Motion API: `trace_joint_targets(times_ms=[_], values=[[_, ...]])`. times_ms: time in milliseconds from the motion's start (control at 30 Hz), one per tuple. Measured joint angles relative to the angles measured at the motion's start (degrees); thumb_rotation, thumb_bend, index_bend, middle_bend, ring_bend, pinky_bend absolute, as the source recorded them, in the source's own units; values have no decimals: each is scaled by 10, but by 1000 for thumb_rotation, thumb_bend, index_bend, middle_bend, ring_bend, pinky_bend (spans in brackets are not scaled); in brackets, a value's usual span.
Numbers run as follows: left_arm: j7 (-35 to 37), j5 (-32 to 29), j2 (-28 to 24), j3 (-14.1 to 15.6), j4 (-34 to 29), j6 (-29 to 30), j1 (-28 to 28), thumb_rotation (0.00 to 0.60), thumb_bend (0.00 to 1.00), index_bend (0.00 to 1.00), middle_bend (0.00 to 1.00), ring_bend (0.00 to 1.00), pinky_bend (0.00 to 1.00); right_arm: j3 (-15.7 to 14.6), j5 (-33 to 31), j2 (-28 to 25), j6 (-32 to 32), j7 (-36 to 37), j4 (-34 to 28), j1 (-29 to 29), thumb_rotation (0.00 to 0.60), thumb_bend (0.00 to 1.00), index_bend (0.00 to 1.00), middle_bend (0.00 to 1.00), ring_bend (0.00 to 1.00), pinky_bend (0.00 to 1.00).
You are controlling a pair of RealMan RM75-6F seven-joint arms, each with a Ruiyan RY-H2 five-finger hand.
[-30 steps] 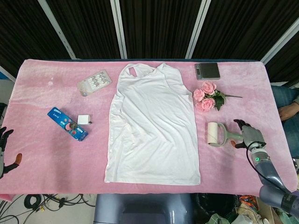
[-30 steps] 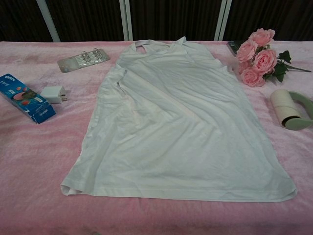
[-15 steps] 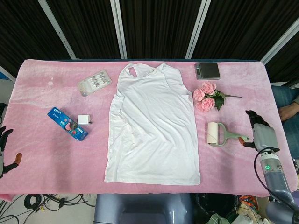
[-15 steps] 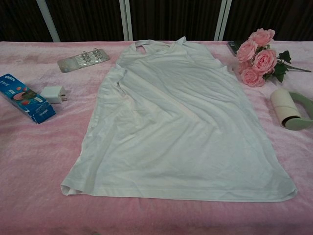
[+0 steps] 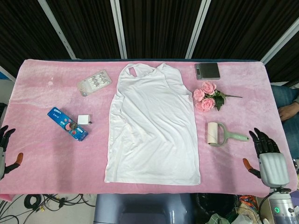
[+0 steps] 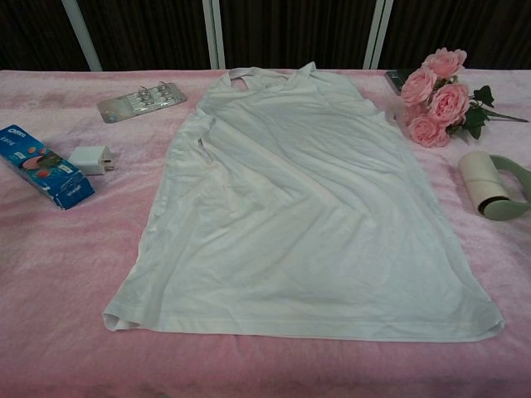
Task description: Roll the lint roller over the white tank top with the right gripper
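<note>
1. Lint roller (image 5: 219,134) lies on the pink table cover (image 5: 42,93), just right of the white tank top (image 5: 152,126).
2. We see its handle running sideways, tip pointing toward our right hand (image 5: 267,151).
3. That hand is empty, fingers spread, apart from the handle.
4. Left hand (image 5: 4,147) sits far off, also spread and holding nothing.

The lint roller (image 5: 219,134), white paper drum on a pale green handle, lies flat just beside the right robot hand (image 5: 267,155), handle end towards it, not touching. The white tank top (image 5: 153,125) lies spread flat farther off, beyond the roller.
</note>
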State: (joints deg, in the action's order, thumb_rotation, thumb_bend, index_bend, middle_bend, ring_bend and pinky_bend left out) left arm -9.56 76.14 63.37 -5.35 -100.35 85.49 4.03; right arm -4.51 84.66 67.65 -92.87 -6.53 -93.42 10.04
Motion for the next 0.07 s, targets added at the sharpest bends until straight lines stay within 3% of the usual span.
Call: trace_joint_targets(times_ms=[67], values=[[3,10,-2,2,2,0,1,600,362,132,40,39,106,-8,13,14,-3,-12,20,-8,600,191,65,36,89,175]])
